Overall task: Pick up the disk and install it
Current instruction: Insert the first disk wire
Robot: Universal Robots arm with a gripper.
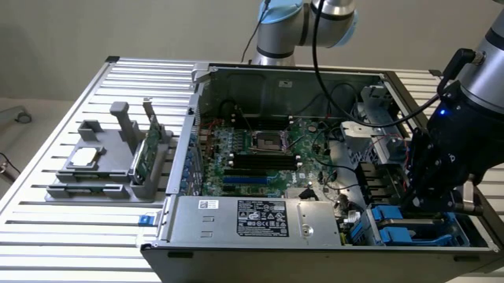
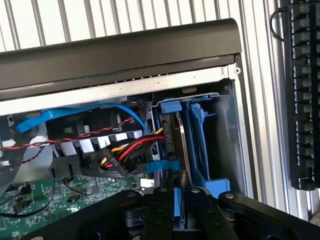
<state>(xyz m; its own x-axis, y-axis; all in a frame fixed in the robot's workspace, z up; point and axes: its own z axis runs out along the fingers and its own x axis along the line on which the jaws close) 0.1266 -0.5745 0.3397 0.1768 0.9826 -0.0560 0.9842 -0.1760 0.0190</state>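
Ribbed metal slats make up the table [image 1: 47,236], and an open computer case [image 1: 236,259] lies on it with its side panel off, showing the green motherboard [image 1: 252,159] and a grey power supply [image 1: 260,219] with a white label. Toward the exterior view's left, a grey holder [image 1: 106,168] on the table carries a small square silver chip [image 1: 85,157] and an upright green circuit card [image 1: 144,154]. At the exterior view's right, the robot arm [image 1: 464,147] reaches down into the corner of the case where the blue drive bay [image 1: 409,231] sits. In the wrist view the tool [image 2: 179,197] is closed down narrow, its black fingers [image 2: 161,212] pinching the edge of the disk [image 2: 176,145], which stands on edge in the blue bay [image 2: 200,145], away from the case's outer wall. Red, yellow and black wires [image 2: 132,150] and a flat blue cable [image 2: 100,109] run just beside the bay. A dark ribbed strip [image 2: 302,90] lies on the table outside the case.
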